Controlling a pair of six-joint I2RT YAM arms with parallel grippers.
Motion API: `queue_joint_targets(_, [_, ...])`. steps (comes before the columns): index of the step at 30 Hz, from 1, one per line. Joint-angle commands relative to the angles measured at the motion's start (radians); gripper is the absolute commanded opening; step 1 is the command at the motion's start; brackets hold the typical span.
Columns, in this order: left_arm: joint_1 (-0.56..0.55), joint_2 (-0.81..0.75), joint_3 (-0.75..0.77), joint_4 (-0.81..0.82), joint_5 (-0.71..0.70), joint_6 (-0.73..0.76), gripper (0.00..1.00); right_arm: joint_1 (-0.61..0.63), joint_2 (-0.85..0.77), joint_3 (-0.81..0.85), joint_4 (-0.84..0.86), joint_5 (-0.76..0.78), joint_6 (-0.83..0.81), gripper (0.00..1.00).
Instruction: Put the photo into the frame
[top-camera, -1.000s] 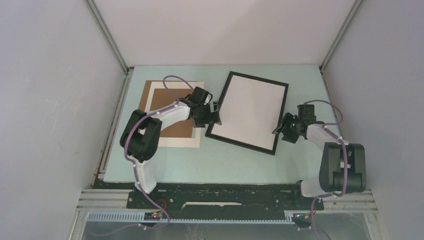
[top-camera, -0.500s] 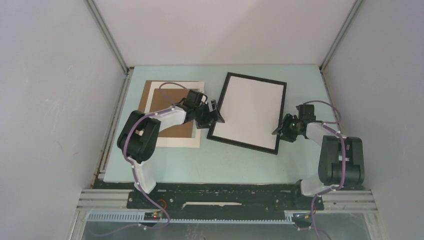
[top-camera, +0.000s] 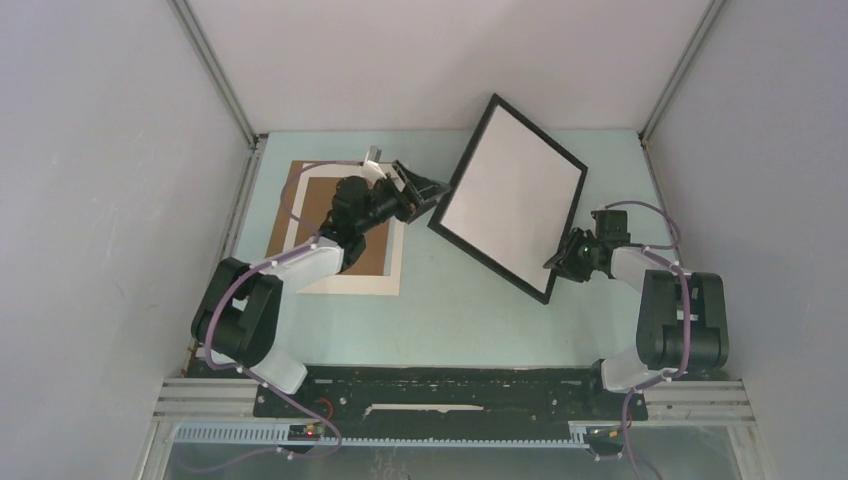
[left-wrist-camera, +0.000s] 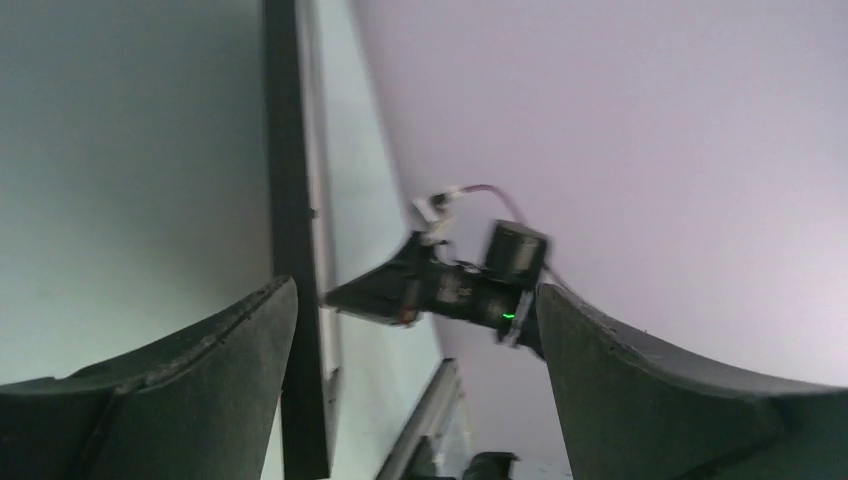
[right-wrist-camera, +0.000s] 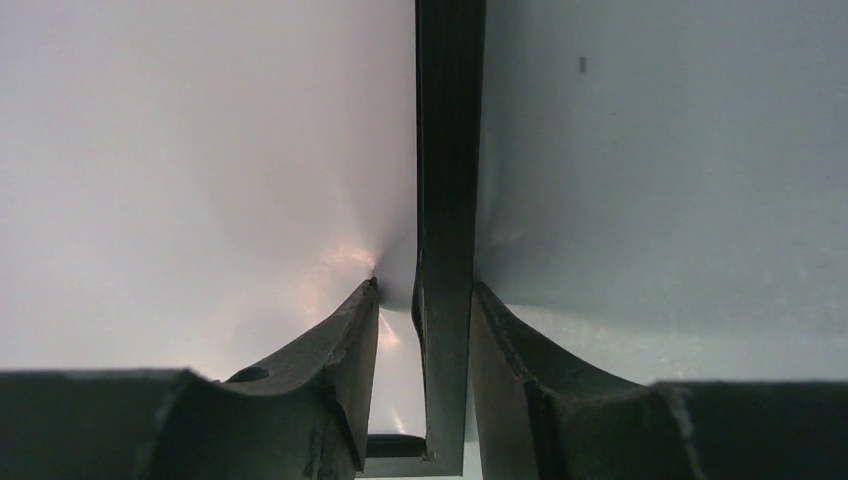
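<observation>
The black frame (top-camera: 510, 195) stands tilted, its left edge raised off the table and its white face turned toward the top camera. My left gripper (top-camera: 425, 190) is open at that raised edge. In the left wrist view the frame's edge (left-wrist-camera: 290, 200) lies against the inner side of the left finger (left-wrist-camera: 200, 385), far from the other finger. My right gripper (top-camera: 558, 262) straddles the low right edge (right-wrist-camera: 447, 150). There the right finger (right-wrist-camera: 510, 350) touches the bar, and a slim gap separates the left finger (right-wrist-camera: 335, 350) from it. The photo is out of view.
A white mat sheet lies on a brown cardboard board at the left, under my left arm. Grey walls close in the table on three sides, with metal rails in the back corners. The right gripper (left-wrist-camera: 450, 285) shows in the left wrist view.
My left arm has pulled back and risen, lifting the frame's left edge so that the frame tips up on its right edge. The right jaws have narrowed around that edge.
</observation>
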Motion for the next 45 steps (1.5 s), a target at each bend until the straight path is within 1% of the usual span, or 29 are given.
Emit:
queue_joint_targets(1, [-0.102,-0.008,-0.032,0.23,0.27,-0.224,0.52,0.067,0.019,-0.026,0.02,-0.218,0.045,0.42])
queue_joint_targets(3, [-0.109,0.01,-0.032,0.231,0.27,-0.243,0.49,0.062,0.021,-0.026,0.023,-0.222,0.044,0.42])
queue_joint_targets(7, [-0.118,0.037,-0.043,0.239,0.259,-0.259,0.47,0.054,0.027,-0.026,0.023,-0.222,0.039,0.41])
queue_joint_targets(8, [-0.118,0.041,-0.045,0.251,0.259,-0.26,0.47,0.053,0.025,-0.025,0.022,-0.217,0.038,0.41])
queue_joint_targets(10, [-0.113,0.038,-0.053,0.246,0.247,-0.247,0.51,0.05,0.022,-0.025,0.017,-0.208,0.037,0.41])
queue_joint_targets(13, [-0.102,0.022,-0.042,0.155,0.242,-0.179,0.53,0.045,0.01,-0.021,-0.007,-0.155,0.027,0.41])
queue_joint_targets(14, [-0.093,0.007,-0.04,0.104,0.232,-0.136,0.56,0.043,0.004,-0.013,-0.024,-0.129,0.019,0.43])
queue_joint_targets(15, [-0.086,-0.013,-0.032,0.025,0.216,-0.081,0.6,0.044,-0.004,-0.007,-0.041,-0.095,0.013,0.46])
queue_joint_targets(16, [-0.079,-0.035,-0.011,-0.089,0.195,-0.008,0.64,0.047,-0.015,-0.002,-0.057,-0.064,0.007,0.48])
queue_joint_targets(18, [-0.075,-0.074,0.069,-0.384,0.113,0.188,0.72,0.064,-0.042,0.004,-0.079,-0.014,-0.001,0.56])
queue_joint_targets(20, [-0.075,-0.101,0.138,-0.625,-0.036,0.345,0.8,0.095,-0.072,0.015,-0.103,0.042,-0.006,0.64])
queue_joint_targets(21, [-0.072,-0.117,0.151,-0.683,-0.103,0.393,0.86,0.111,-0.085,0.025,-0.119,0.072,-0.008,0.67])
queue_joint_targets(23, [-0.058,-0.125,0.172,-0.757,-0.203,0.452,0.92,0.13,-0.105,0.055,-0.144,0.106,-0.012,0.73])
queue_joint_targets(25, [-0.035,-0.11,0.188,-0.776,-0.244,0.479,0.94,0.138,-0.111,0.085,-0.144,0.077,-0.011,0.77])
queue_joint_targets(28, [0.002,-0.028,0.254,-0.807,-0.257,0.514,0.95,0.126,-0.082,0.121,-0.139,0.023,0.011,0.79])
queue_joint_targets(32, [0.045,0.117,0.361,-0.833,-0.256,0.535,0.96,0.09,-0.035,0.14,-0.119,-0.022,0.036,0.78])
queue_joint_targets(36, [0.07,0.271,0.479,-0.839,-0.267,0.567,0.96,0.084,-0.006,0.149,-0.108,-0.057,0.032,0.78])
queue_joint_targets(39, [0.089,0.384,0.578,-0.86,-0.22,0.57,0.96,0.083,0.018,0.156,-0.105,-0.068,0.026,0.79])
queue_joint_targets(40, [0.089,0.415,0.606,-0.866,-0.206,0.568,0.95,0.063,0.025,0.156,-0.102,-0.071,0.025,0.79])
queue_joint_targets(42, [0.089,0.464,0.648,-0.873,-0.18,0.571,0.95,0.046,0.042,0.156,-0.094,-0.08,0.029,0.8])
queue_joint_targets(45, [0.089,0.512,0.69,-0.91,-0.176,0.57,0.95,0.039,0.064,0.156,-0.08,-0.091,0.034,0.8])
